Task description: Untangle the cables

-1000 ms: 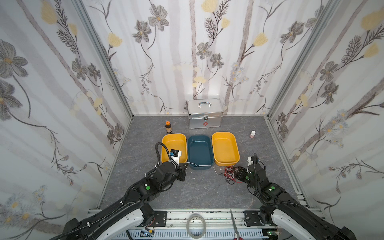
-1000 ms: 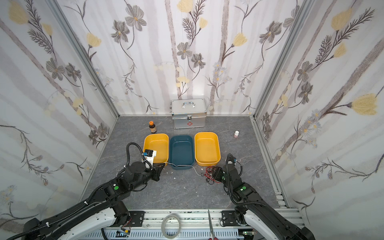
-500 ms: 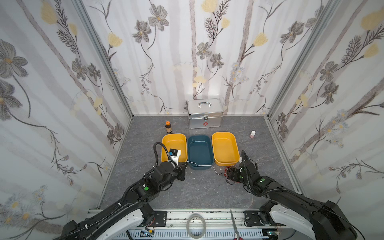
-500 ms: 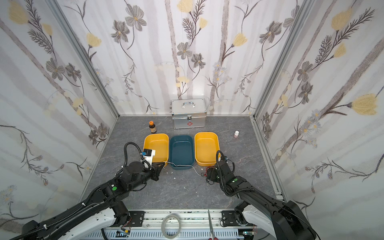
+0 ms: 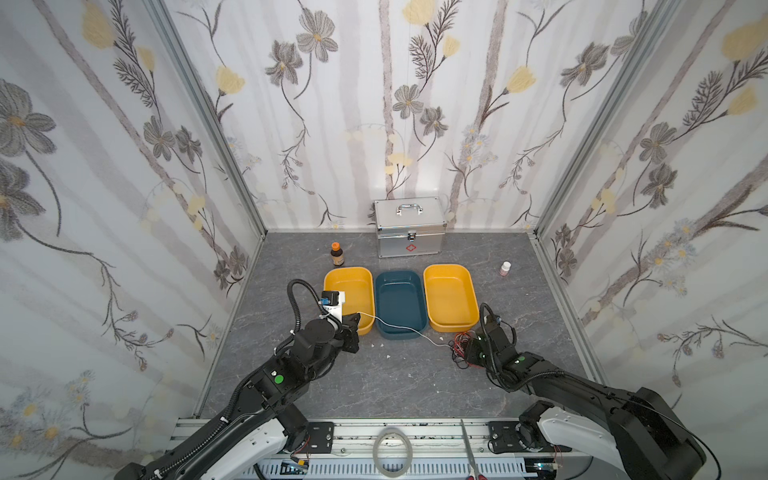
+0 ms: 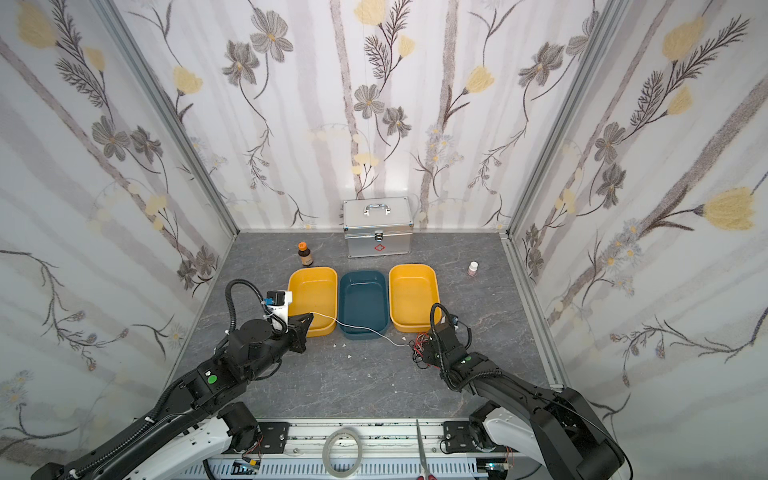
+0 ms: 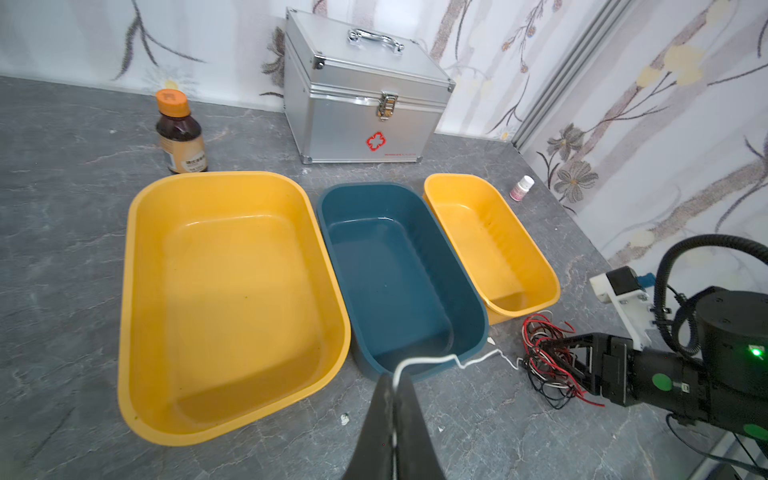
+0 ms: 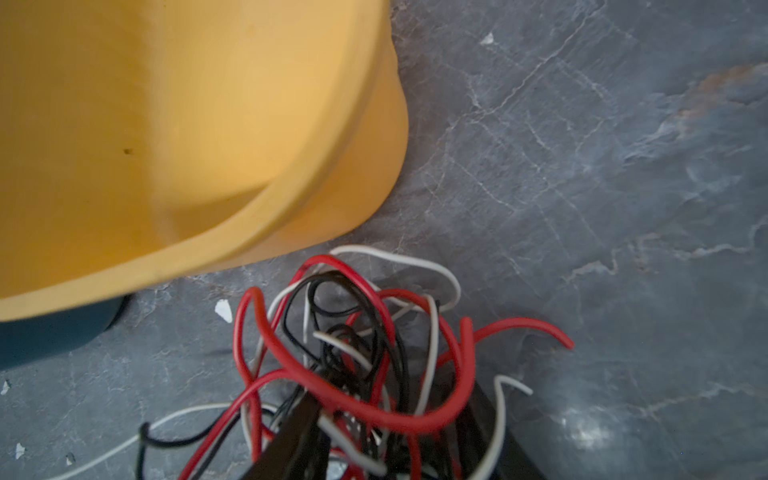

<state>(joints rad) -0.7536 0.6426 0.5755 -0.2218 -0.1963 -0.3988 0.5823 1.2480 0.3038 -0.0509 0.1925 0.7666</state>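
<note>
The cables are thin red, white and black wires in a tangle [image 5: 460, 345] [image 6: 419, 347] [image 8: 357, 353] on the grey floor, in front of the right yellow tray. One white cable [image 5: 399, 328] [image 7: 473, 361] runs out of the tangle, over the near rim of the blue tray, to my left gripper [image 5: 355, 321] [image 7: 395, 380], which is shut on its end. My right gripper [image 5: 468, 352] [image 8: 395, 415] sits in the tangle. Its jaws have closed in around a bunch of wires, which fill the gap between the fingers [image 8: 299, 432].
Three trays stand in a row: yellow [image 5: 348, 270], blue [image 5: 397, 273], yellow [image 5: 446, 267]. Behind them are a silver case [image 5: 409, 232], a brown bottle [image 5: 337, 254] and a small white bottle [image 5: 505, 268]. A tape ring [image 5: 392, 453] and scissors [image 5: 469, 451] lie on the front rail.
My right gripper has moved down into the tangle and its jaws have narrowed around the wires. The left gripper has moved up and to the left with the white cable.
</note>
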